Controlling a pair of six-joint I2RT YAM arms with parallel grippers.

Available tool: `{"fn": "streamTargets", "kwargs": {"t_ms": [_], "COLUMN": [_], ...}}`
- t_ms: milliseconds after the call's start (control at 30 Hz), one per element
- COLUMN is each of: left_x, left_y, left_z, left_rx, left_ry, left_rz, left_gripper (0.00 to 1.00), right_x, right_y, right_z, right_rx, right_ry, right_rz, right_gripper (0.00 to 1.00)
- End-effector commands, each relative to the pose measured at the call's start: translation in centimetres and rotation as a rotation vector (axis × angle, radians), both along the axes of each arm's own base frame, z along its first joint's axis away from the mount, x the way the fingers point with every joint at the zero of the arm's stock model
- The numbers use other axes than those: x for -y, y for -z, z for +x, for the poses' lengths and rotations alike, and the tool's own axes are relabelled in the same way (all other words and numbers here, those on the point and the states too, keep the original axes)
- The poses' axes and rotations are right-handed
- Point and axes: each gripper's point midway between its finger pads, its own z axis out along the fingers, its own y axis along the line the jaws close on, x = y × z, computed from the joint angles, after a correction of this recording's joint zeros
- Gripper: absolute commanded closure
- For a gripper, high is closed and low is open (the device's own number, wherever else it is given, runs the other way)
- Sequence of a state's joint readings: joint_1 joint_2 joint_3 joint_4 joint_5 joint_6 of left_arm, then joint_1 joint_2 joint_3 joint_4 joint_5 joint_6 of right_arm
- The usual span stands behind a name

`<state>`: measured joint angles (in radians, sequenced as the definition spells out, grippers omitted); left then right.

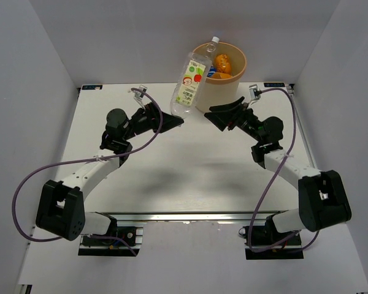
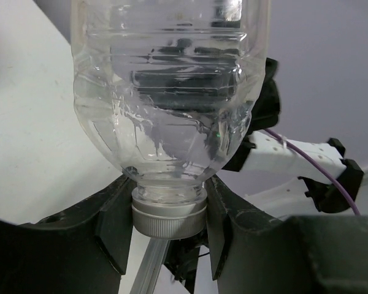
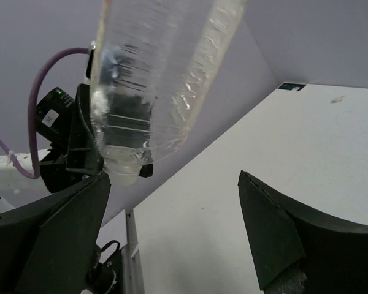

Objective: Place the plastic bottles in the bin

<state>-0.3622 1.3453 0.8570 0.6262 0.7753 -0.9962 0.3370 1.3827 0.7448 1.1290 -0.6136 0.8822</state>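
My left gripper (image 1: 175, 120) (image 2: 168, 215) is shut on the grey cap of a clear plastic bottle (image 1: 190, 82) (image 2: 165, 92) with a white and green label. It holds the bottle cap-down and raised, leaning toward the beige bin (image 1: 240, 60) at the far edge. The bin holds orange bottles (image 1: 222, 62) and a clear bottle whose white cap (image 1: 215, 40) sticks up. My right gripper (image 1: 222, 114) (image 3: 172, 208) is open and empty, just right of the held bottle (image 3: 153, 79) and in front of the bin.
The white table (image 1: 184, 165) is walled by grey panels on the left, right and back. The left arm's purple cable (image 1: 150, 138) and the right arm's cable (image 1: 276, 177) loop over the table.
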Motion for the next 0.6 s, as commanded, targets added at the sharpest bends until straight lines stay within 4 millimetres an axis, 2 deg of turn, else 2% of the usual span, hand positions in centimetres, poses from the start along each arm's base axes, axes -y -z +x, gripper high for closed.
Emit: {"fn": "streamTargets", "kwargs": {"t_ms": [0,33,133,300,367,467,567], "left_x": [0.1,0.2,0.3,0.3,0.5,0.7,0.6], "left_y": [-1.6,-1.4,-1.3,-0.7,-1.0,-1.8,-1.3], "left_z": [-1.5,-1.6,-1.9,-1.5,-1.8,-2.8,-2.5], "left_rx": [0.054,0.041,0.038,0.030,0.038,0.059,0.054], "left_ry": [0.022,0.029,0.046,0.028,0.042,0.073,0.036], "left_rz": [-0.033,-0.039,-0.043,-0.008,-0.013,-0.034,-0.005], "left_gripper": [1.00,1.00,1.00,1.00,1.00,1.00,1.00], "right_x": [-1.3,-1.5,-2.3,-3.1,-3.6,-4.2,-4.8], "right_y": [-3.7,-4.5,-4.7,-6.3,-6.4,-6.5,-6.5], "right_z": [-1.5,-1.3,-0.9,-2.1,-1.9,-1.1,0.2], "right_rx": [0.088,0.098,0.107,0.158,0.157,0.138,0.095], "right_ry": [-0.105,-0.100,-0.108,-0.157,-0.156,-0.157,-0.151], "right_rz": [0.086,0.095,0.100,0.130,0.123,0.118,0.114], "right_gripper": [0.11,0.11,0.11,0.11,0.11,0.11,0.11]}}
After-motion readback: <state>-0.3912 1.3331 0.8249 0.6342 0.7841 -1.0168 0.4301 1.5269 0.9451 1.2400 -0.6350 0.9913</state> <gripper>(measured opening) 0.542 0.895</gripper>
